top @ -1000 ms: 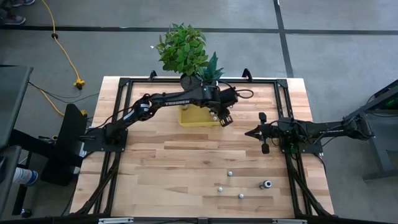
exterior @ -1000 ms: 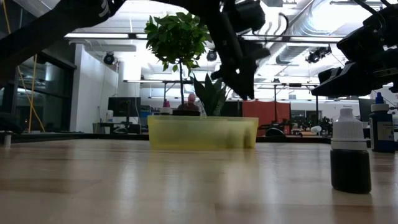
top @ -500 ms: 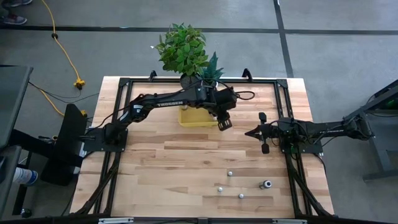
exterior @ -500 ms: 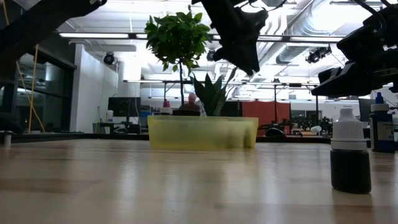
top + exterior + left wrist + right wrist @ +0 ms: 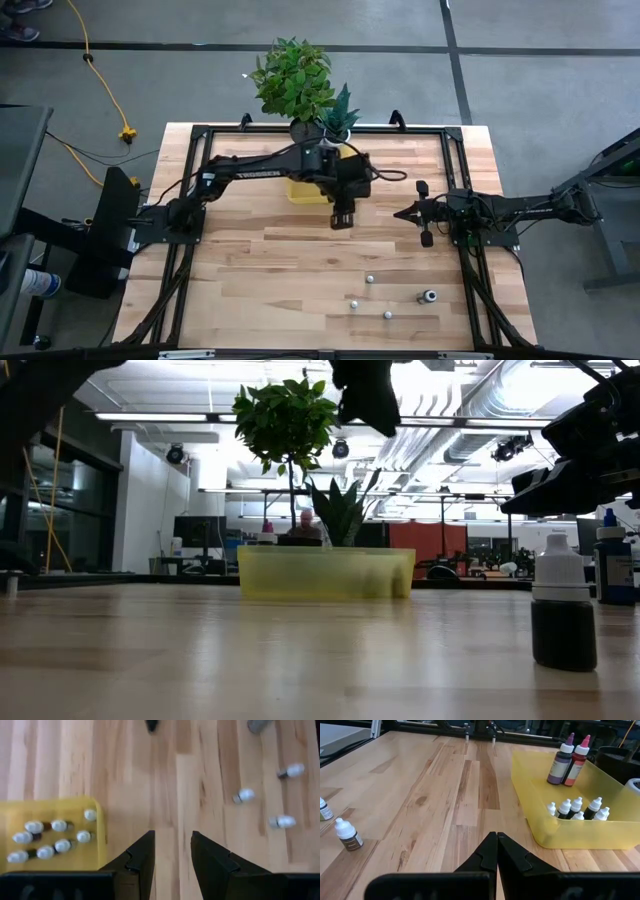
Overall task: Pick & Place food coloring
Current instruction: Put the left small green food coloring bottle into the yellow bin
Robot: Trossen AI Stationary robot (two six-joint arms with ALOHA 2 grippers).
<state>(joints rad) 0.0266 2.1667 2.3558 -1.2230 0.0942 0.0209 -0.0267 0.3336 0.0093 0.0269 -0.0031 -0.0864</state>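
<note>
I had the left gripper (image 5: pixel 341 222) up in the air, just in front of the yellow tray (image 5: pixel 300 192). Its fingers (image 5: pixel 141 860) were a little way apart and there was nothing between them. So I judged I was between trips: several bottles were in the tray, and I had to go for the next one.

In the tray I could see a bunch of small bottles (image 5: pixel 48 838) with white caps. From the right side I also saw two taller ones (image 5: pixel 568 759), one dark and one red, standing at the back of the tray.

Four bottles were still out on the table (image 5: pixel 250 290), well away from the tray, near the front edge: three little ones (image 5: pixel 369 279) (image 5: pixel 353 301) (image 5: pixel 388 315) and one darker one (image 5: pixel 428 296) beside them.

The right gripper (image 5: pixel 399 213) waited at the right side of the table. Its fingers (image 5: pixel 490 851) were pressed tight together and held nothing.

Next I thought I should swing the left gripper out over the nearest little bottle, open wider, come straight down around it and squeeze softly. These bottles are small and could tip over or roll.
</note>
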